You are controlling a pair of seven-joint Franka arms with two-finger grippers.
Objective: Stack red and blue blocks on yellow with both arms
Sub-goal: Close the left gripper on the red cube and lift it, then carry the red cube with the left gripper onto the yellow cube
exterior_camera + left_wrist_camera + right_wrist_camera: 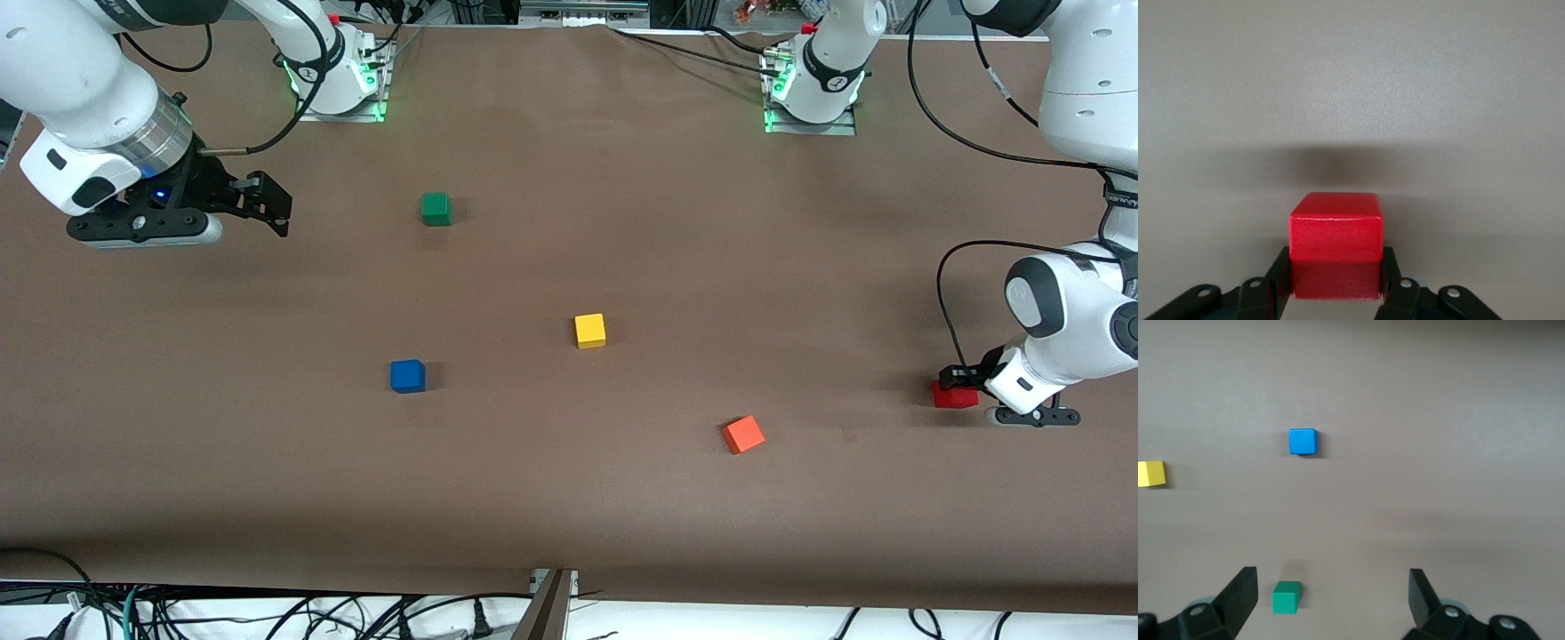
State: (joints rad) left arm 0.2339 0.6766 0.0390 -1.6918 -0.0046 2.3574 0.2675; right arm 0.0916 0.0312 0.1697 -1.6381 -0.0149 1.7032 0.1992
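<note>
Orange cube (pixel 742 435) sits skewed; left claw (pixel 958 380) grips red block (pixel 954 396).

Brown matte table (pixel 569 498) with cables (pixel 267 613) along its near edge.

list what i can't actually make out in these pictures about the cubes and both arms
- Red cube: left wrist view, its lower sides are covered by the left gripper's fingers; whether it sits on the table or is lifted is unclear.
- Yellow cube: right wrist view, cut off by the picture edge.
- Right gripper: open, its body cut off there.
- Orange cube: front view only.
</note>
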